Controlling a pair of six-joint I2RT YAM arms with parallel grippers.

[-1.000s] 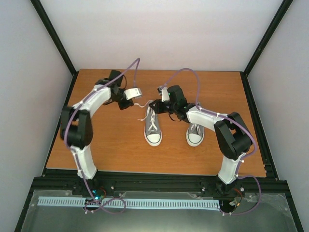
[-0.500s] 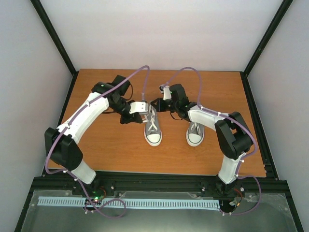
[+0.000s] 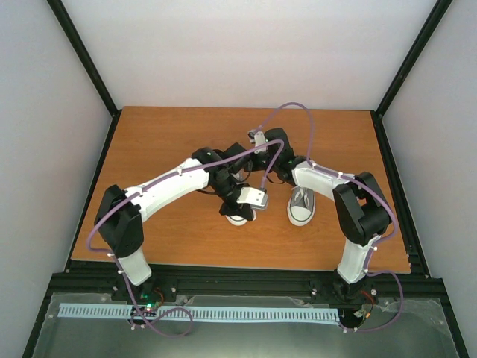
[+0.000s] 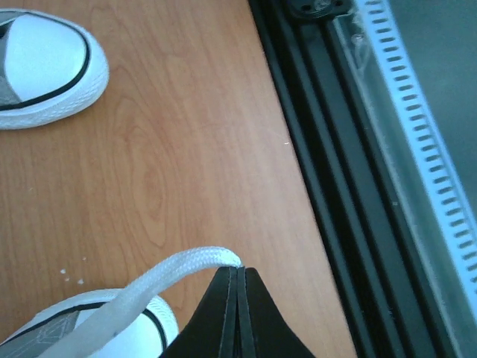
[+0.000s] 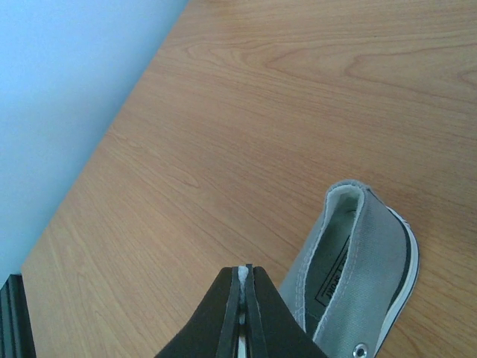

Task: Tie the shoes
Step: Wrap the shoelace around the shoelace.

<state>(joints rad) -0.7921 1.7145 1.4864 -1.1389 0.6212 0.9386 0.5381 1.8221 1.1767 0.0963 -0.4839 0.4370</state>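
Observation:
Two grey shoes with white toe caps stand side by side on the wooden table. My left arm covers most of the left shoe (image 3: 237, 218); the right shoe (image 3: 301, 205) is in plain sight. The left gripper (image 3: 253, 206) hangs over the left shoe's toe. In the left wrist view this gripper (image 4: 237, 267) is shut on a white lace (image 4: 168, 274) that arches up from the toe cap (image 4: 145, 328). The right gripper (image 3: 244, 158) sits by that shoe's heel. Its jaws (image 5: 244, 274) are shut on a bit of white lace, beside a grey heel opening (image 5: 350, 276).
The table's black front rail (image 4: 313, 149) runs close beside the left gripper. The other shoe's toe (image 4: 45, 67) shows at the upper left of the left wrist view. A pale wall (image 5: 67, 89) bounds the table's far left side. Purple cables loop above both arms.
My left arm has swung from the back left across the left shoe to its toe, carrying the lace towards the front edge. The right arm has hardly moved.

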